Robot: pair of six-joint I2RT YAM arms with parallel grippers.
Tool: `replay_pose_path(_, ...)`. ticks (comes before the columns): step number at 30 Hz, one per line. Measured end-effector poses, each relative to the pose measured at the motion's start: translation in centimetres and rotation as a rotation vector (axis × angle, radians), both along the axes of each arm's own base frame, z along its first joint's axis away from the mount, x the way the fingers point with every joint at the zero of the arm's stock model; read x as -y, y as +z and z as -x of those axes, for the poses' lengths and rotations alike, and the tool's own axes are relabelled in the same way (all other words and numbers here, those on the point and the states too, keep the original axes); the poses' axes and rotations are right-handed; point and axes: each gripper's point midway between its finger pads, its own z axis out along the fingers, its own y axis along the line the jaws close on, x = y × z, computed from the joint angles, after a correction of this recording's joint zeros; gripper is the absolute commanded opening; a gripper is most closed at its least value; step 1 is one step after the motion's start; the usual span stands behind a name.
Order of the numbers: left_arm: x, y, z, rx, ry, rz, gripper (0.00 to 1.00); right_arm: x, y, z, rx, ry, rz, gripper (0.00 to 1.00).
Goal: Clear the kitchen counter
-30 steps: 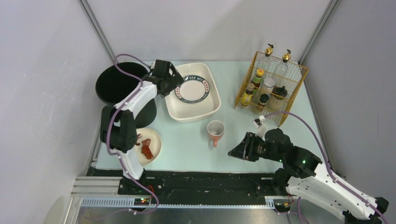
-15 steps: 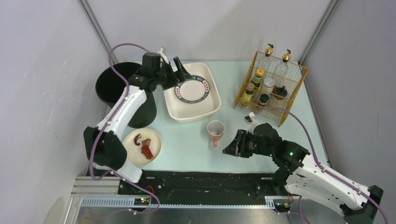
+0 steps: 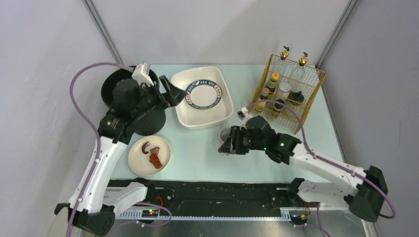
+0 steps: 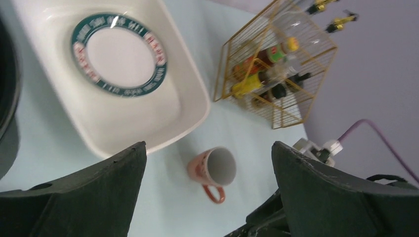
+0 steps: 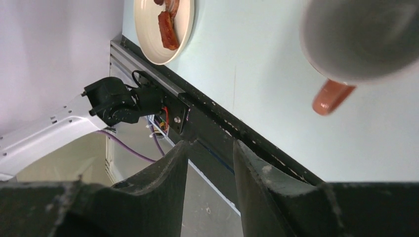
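The pale mint-green kitchen counter [image 3: 197, 153] holds an orange mug [image 4: 213, 169] standing upright, handle toward the front. In the top view the mug [image 3: 224, 132] is mostly hidden under my right gripper [image 3: 225, 146], which hovers over its front side, fingers a little apart and empty. In the right wrist view the mug [image 5: 360, 39] sits upper right, off to the side of the gripper [image 5: 210, 145]. My left gripper [image 3: 174, 94] is wide open and empty by the left rim of the white tub [image 3: 225, 112]. A ringed plate [image 3: 203, 94] lies inside the tub.
A cream plate [image 3: 138, 160] with red-brown food scraps sits at the front left. A black bin [image 3: 109, 88] stands at the back left under my left arm. A yellow wire rack [image 3: 286, 94] of bottles stands at the back right. The black rail [image 3: 212, 187] lines the front edge.
My left gripper rose by the tub's left rim. My right gripper moved left and away from the rail until it covers the mug.
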Motion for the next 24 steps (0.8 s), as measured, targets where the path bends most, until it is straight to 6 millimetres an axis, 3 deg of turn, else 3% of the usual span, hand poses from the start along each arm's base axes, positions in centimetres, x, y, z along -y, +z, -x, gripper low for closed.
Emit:
replay_pose_path(9,-4.9,-6.0,4.5,-0.1,0.187,-0.096,1.0,-6.8,-0.6,-1.2,-0.003,0.109,0.001,0.48)
replay_pose_path(15,-7.9,-8.4,8.1,-0.121,0.306,-0.105,1.0,-9.0,-1.7,-1.5,-0.019,0.147,-0.004,0.48)
replay_pose_path(24,-10.6,-14.9,11.6,-0.262,0.438,-0.128,1.0,-13.4,-4.3,-1.7,-0.017,0.181,0.017,0.47)
